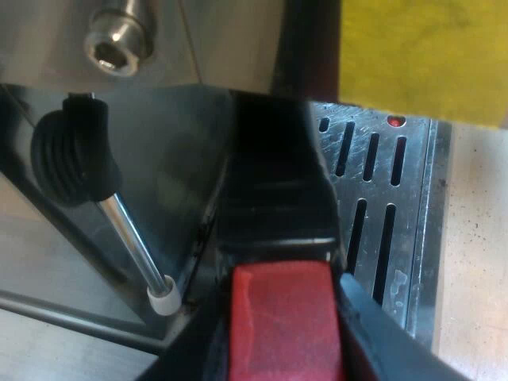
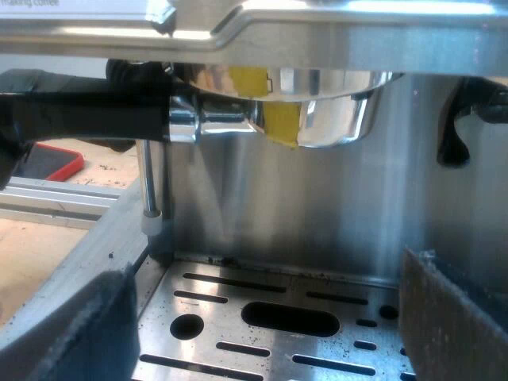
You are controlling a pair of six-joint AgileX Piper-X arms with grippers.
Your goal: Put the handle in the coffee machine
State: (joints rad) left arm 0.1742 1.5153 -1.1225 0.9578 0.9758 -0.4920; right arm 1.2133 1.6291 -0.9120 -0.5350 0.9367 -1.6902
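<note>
Your left gripper (image 1: 282, 317) has its jaws pinched on the handle (image 1: 274, 198), with one black finger (image 1: 373, 333) pressed against each side of the red end (image 1: 282, 341). From that grip the dark handle runs toward the espresso machine (image 1: 48, 48), passing over the slotted drip tray (image 1: 413, 222). Beside the handle hangs the steam wand (image 1: 131, 238), a thin metal tube with a ribbed black grip and a white tip, close to the tray's edge. A hex bolt (image 1: 119, 40) sits in the machine's steel above the wand. A yellow patch (image 1: 421, 55) shows by the handle's far end. The pale worktop (image 1: 476, 238) lies alongside the tray.

From the right wrist you see the holder (image 2: 325, 111) up at the machine's front. Its metal basket sits just under the group head, well above the drip tray, and it carries a yellow strip (image 2: 278, 119) on its side. The handle sticks out level from the basket. The basket's rim looks seated against the head, though you cannot tell from here whether it is locked in. Your right gripper (image 2: 266, 317) hangs low over the tray. Its jaws are spread wide, holding nothing, well apart from the holder. A flat red object (image 2: 55, 163) lies off beyond the wand.
</note>
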